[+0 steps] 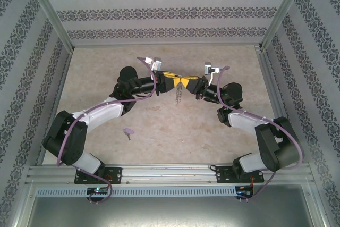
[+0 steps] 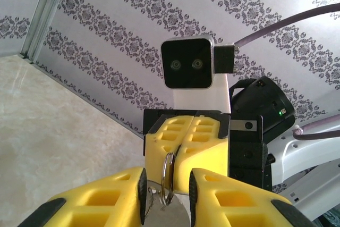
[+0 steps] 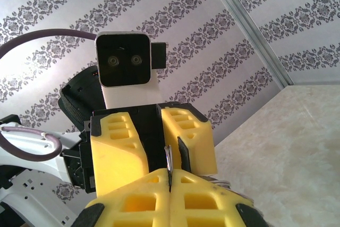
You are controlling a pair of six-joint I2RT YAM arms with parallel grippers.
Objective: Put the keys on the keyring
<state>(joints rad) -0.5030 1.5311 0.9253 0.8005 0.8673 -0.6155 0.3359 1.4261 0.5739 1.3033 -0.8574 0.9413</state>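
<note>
Top external view: key (image 1: 128,131) lies on desk (image 1: 175,142), well apart from left jaws. Right jaws clenched on keyring (image 2: 169,176); left jaws' hold unclear. Premature release risks dropping it.

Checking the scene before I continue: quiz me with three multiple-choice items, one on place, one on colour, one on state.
1. Where is the key? A on the table; B threaded on the ring; C in a gripper.
2. Its colour? A lilac; B green; C red.
3. The right gripper is: A wide open; B shut on the keyring; C resting flat.

1 A, it lies loose on the tabletop. 2 A, the top view shows lilac. 3 B, its fingers pinch the ring's edge.
</note>
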